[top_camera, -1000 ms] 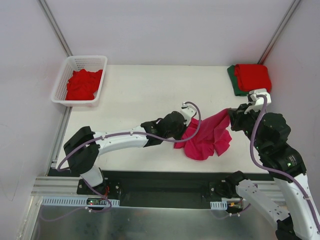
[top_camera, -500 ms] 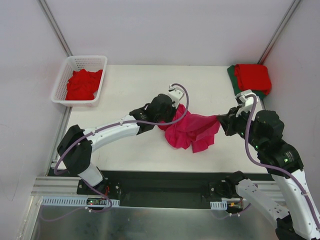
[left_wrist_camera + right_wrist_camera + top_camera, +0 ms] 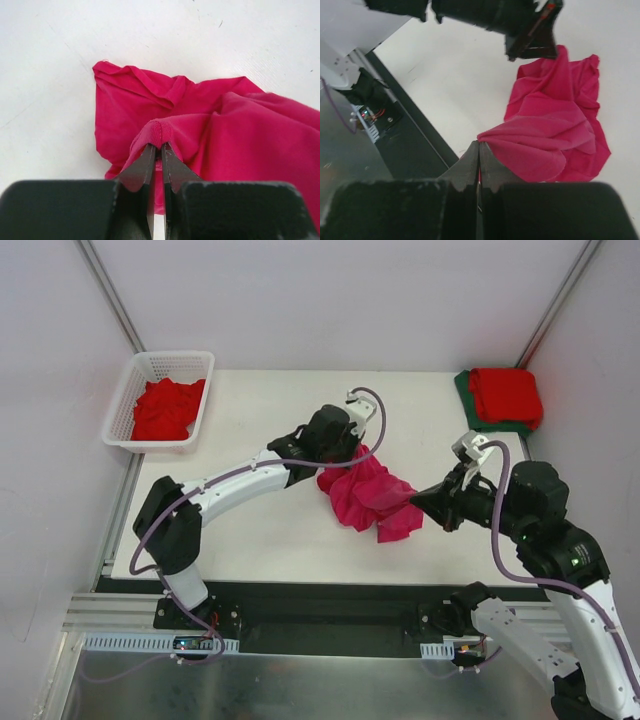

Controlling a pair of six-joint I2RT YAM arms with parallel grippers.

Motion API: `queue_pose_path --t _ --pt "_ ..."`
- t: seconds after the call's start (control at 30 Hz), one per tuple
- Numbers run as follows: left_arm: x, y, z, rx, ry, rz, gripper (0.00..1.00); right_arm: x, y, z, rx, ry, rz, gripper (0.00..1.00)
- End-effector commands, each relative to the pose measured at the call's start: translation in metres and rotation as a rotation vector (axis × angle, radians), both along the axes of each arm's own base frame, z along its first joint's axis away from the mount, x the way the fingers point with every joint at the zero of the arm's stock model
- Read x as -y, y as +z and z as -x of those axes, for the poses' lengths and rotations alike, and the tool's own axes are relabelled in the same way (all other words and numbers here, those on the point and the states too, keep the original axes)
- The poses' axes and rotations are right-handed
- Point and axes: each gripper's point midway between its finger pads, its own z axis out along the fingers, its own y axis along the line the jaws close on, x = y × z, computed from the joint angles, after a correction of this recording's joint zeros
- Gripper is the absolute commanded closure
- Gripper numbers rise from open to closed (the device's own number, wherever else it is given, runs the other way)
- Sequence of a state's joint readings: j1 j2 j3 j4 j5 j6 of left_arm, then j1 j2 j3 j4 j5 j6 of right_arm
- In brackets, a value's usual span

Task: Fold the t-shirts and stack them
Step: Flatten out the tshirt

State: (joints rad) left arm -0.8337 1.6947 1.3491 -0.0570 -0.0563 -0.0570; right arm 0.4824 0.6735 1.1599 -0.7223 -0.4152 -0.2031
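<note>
Two thin pinches on the magenta t-shirt (image 3: 368,495) — left gripper (image 3: 159,146) and right gripper (image 3: 478,144) both clamped on bunched edges; tug unevenly and one slips, or it twists.

3 cams: 1 fixed overhead, 2 wrist-mounted.
Top ext. cam sits high behind both arm bases, looking down on whole tabletop (image 3: 250,420) from far off. L wrist cam rides right behind left claw (image 3: 159,146), looking along it, v. close on pink t-shirt (image 3: 225,130) just past the tips. R wrist cam same setup behind right claw (image 3: 478,144), slightly farther back, left claw in shot beyond its tips. All 3 share the shirt & tabletop around it.
</note>
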Motion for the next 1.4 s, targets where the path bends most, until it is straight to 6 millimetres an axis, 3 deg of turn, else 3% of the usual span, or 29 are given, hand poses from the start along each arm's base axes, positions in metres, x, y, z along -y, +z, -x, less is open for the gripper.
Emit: queue_pose_path --t 0.0,0.13,0.23,0.53,0.67,0.83,1.13,1.37 --pt "0.002 0.041 -0.028 0.064 -0.007 0.059 1.00 -0.010 0.029 0.035 0.052 0.164 -0.062 0.99" --pt "-0.022 0.071 -0.045 0.096 0.054 0.104 1.00 0.010 0.035 0.037 0.104 0.074 -0.026 0.99" --pt "-0.043 0.091 -0.051 0.119 0.080 0.131 1.00 0.032 0.041 0.026 0.156 -0.066 0.002 0.98" --pt "-0.098 0.131 -0.056 0.211 0.152 0.112 1.00 0.085 0.074 0.020 0.315 -0.352 0.000 0.99" --pt "-0.128 0.156 -0.065 0.269 0.214 0.099 1.00 0.128 0.093 0.014 0.378 -0.580 0.015 0.99" --pt "-0.148 0.182 -0.065 0.318 0.241 0.110 1.00 0.172 0.104 0.009 0.403 -0.829 0.043 0.99" --pt "-0.171 0.209 -0.066 0.379 0.273 0.094 1.00 0.197 0.118 0.010 0.449 -0.966 0.040 0.99" --pt "-0.181 0.213 -0.065 0.385 0.287 0.094 1.00 0.193 0.118 0.009 0.443 -0.944 0.050 0.99"
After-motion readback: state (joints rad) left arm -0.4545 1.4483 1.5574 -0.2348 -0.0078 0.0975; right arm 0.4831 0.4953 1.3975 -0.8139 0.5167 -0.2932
